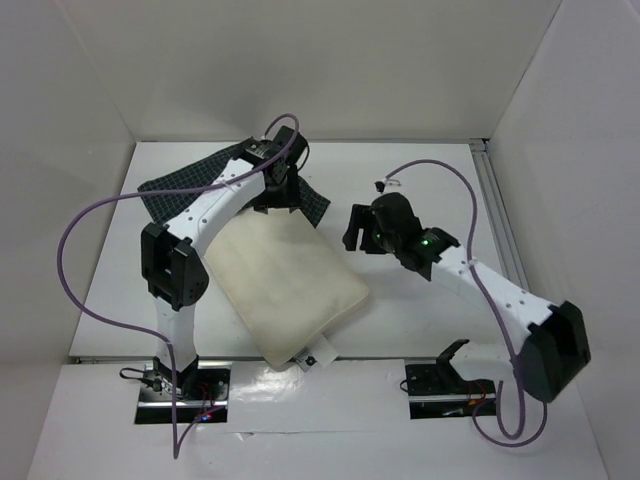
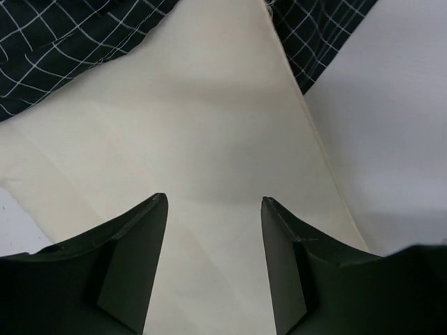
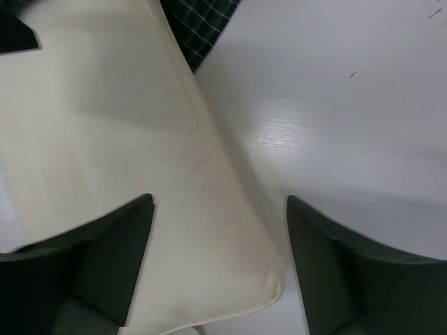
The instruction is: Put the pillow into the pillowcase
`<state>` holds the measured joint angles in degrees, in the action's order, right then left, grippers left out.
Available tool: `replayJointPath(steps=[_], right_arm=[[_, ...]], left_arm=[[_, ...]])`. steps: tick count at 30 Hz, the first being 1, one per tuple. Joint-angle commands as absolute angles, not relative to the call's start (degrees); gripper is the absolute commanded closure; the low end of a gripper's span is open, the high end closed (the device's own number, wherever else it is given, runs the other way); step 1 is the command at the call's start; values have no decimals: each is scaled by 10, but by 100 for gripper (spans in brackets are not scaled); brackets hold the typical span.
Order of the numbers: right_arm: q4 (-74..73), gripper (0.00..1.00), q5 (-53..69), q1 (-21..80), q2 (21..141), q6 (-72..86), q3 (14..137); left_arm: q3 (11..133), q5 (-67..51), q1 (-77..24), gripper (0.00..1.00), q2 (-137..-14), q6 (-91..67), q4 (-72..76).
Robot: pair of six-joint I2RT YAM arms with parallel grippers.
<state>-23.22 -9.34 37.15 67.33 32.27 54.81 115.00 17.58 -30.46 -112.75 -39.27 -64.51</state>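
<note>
Top external, pillow point(image 1: 290, 285): lay diagonally on the white table point(image 1: 430, 170). Its far end met the pillowcase point(image 1: 185, 182), and most of its length was uncovered.
Top external, tag point(image 1: 308, 358): small and white, at the near edge, so the untucked end faced the arm bases.
Top external, left gripper point(image 1: 277, 192): was poised over the far end of the pillow at the case mouth, judged well placed to work fabric over the corner.
Top external, right gripper point(image 1: 356, 230): stood just beside the pillow's right edge, apart from the case.

Left wrist, claw: the left gripper point(image 2: 213, 202) had its fingers spread with nothing between them.
Left wrist, pillow point(image 2: 209, 125): cream, smooth and soft, with faint straight seam lines.
Left wrist, pillowcase point(image 2: 63, 42): dark cloth with a thin white check, floppy. It overlapped the pillow's far edge on one side and flanked the corner on the other, so the end appeared partly entered.

Right wrist, claw: the right gripper point(image 3: 220, 202) was spread wide and held nothing.
Right wrist, pillow point(image 3: 105, 118): its rounded, piped edge and corner lay below the fingers.
Right wrist, pillowcase point(image 3: 199, 28): only a checked scrap showed at the top.
Right wrist, table point(image 3: 335, 118): bare, faintly glossy white.

Judgement: insertion had barely begun.
</note>
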Motion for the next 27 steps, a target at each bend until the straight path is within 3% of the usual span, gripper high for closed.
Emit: replayJointPath(steps=[1,3,5,8,9,11,13,15,18,23,27], right_arm=[[-183,32,10,343,752,280,543],[-150,53,11,348,770,290,527],[-123,65,27,357,792,305,494],[-83,65,54,402,811,333,462],[-72,67,64,437,819,340,462],[-50,74,73,480,819,351,457],[-39,74,90,539,811,356,462],[-62,48,50,555,795,356,478],[-94,25,12,502,773,334,478],[-116,14,40,388,806,278,518],[-106,12,55,331,864,249,569]], left_arm=[[1123,206,-301,32,-1114,-434,-657],[1102,206,-296,32,-1102,-434,-657],[1072,200,-291,30,-1092,-434,-647],[1034,177,-291,28,-1078,-428,-628],[1024,169,-291,24,-1078,-422,-621],[1009,156,-291,2,-1073,-422,-615],[991,149,-291,2,-1068,-422,-609],[968,142,-291,1,-1054,-422,-597],[934,136,-291,0,-1025,-411,-590],[885,121,-291,0,-1005,-393,-557],[888,119,-323,0,-1017,-401,-549]])
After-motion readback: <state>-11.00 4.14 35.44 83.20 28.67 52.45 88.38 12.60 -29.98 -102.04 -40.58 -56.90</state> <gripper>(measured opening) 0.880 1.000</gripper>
